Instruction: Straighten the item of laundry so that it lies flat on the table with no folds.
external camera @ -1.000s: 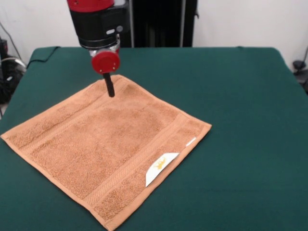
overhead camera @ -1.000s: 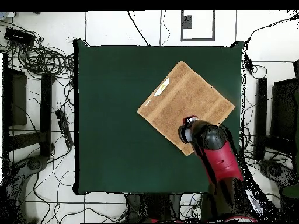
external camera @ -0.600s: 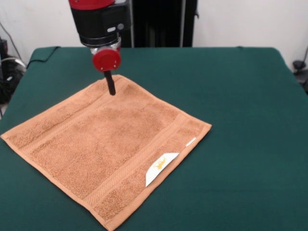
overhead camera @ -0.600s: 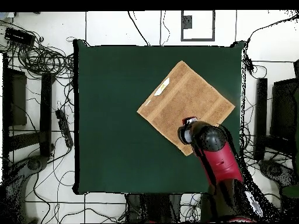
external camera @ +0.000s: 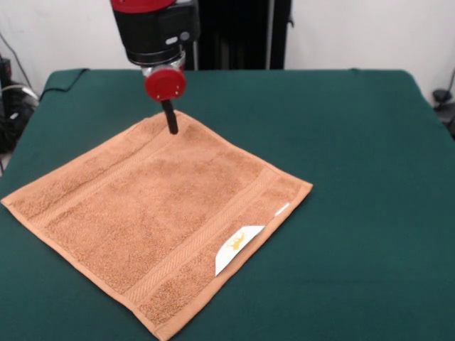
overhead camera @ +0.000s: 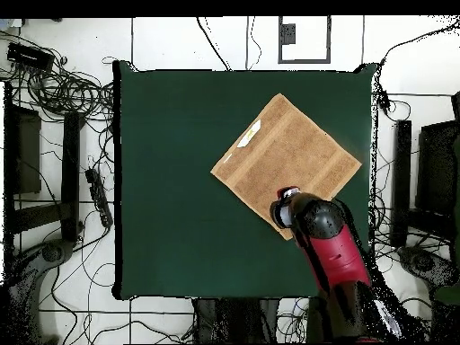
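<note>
The item of laundry, an orange-tan terry towel (external camera: 156,213), lies spread on the green table (external camera: 355,142) with no fold showing. Its white label (external camera: 238,245) with a yellow mark lies at the near right edge. In the overhead view the towel (overhead camera: 286,154) sits diamond-wise toward the table's (overhead camera: 180,180) right side, and its label (overhead camera: 249,133) is at the upper left edge. My gripper (external camera: 171,124) hangs over the towel's far corner, its dark tip just above the cloth. Seen from above, the gripper (overhead camera: 287,199) covers the towel's lower corner.
The red and black arm (overhead camera: 328,252) reaches in over the table's lower right part. Cables and dark stands (overhead camera: 72,162) lie on the floor around the table. The towel's left corner (external camera: 6,202) lies close to the table's left edge.
The gripper has drifted a little to the right above the towel's far corner. The towel has not moved.
</note>
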`<act>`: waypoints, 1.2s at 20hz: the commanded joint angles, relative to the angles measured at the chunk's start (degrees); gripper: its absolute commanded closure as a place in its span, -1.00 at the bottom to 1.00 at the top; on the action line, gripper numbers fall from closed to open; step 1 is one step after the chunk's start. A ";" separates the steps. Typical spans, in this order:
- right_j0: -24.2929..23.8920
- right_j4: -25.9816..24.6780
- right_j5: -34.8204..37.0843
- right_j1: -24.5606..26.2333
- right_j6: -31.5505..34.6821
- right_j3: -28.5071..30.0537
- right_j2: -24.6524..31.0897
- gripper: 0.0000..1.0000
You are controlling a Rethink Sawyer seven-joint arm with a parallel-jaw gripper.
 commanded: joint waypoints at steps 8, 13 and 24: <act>-1.13 -0.99 -1.78 -1.41 9.65 9.01 4.16 -1.00; -4.16 -1.48 -5.46 -0.90 7.76 10.50 7.16 -1.00; -12.53 -6.94 -15.71 4.36 8.73 9.63 15.92 -1.00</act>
